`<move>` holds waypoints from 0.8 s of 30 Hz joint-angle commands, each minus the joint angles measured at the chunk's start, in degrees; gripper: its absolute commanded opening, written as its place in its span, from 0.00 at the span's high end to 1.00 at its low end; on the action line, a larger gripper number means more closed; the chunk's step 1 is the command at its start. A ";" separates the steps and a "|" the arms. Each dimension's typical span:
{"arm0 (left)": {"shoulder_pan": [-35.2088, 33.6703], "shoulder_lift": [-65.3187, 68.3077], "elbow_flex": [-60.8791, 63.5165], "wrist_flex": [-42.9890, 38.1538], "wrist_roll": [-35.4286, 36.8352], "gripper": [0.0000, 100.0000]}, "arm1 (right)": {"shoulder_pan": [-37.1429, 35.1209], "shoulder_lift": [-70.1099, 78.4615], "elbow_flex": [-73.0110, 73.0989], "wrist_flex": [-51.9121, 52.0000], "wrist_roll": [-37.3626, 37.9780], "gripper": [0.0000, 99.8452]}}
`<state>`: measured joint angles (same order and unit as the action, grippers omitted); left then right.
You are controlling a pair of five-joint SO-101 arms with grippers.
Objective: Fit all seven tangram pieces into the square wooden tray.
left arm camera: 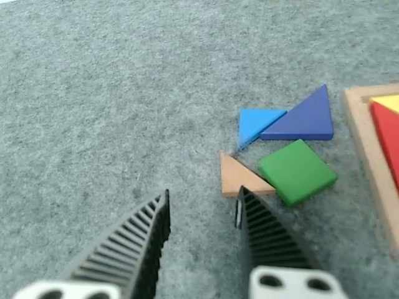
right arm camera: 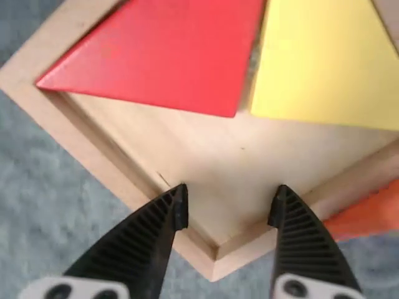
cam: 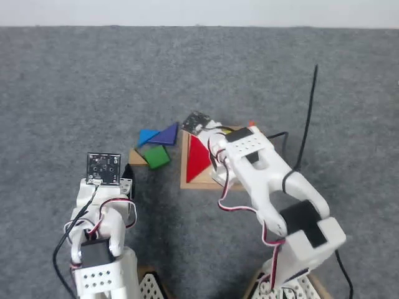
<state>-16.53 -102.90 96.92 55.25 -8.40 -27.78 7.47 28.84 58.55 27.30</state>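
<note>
Grey carpet (cam: 75, 81) under wooden tray (cam: 184, 169); white wall (cam: 187, 12) behind

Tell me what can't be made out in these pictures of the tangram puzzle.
High view: the right arm covers most of the wooden tray; beyond the red triangle, its contents are hidden.
Right wrist view: the orange piece is cut off by the picture edge and the right gripper finger, so its shape is unclear.
Left wrist view: the tray runs off the edge; the yellow piece is a sliver.
</note>
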 commanded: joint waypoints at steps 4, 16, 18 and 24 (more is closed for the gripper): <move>0.00 0.26 -0.40 0.09 -0.35 0.84 | 1.45 -11.91 9.49 1.89 2.46 0.78; 0.00 0.26 -0.40 0.09 -0.35 0.84 | 1.19 -9.19 1.67 0.40 2.29 0.78; 0.00 0.26 -0.40 0.09 -0.35 0.84 | 1.19 -4.18 -1.93 0.04 2.29 0.78; 0.00 0.26 -0.40 0.09 -0.35 0.84 | 1.10 7.96 -13.98 0.40 2.29 0.78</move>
<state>-16.53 -102.90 96.92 55.25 -8.40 -26.99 12.40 21.89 59.43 28.70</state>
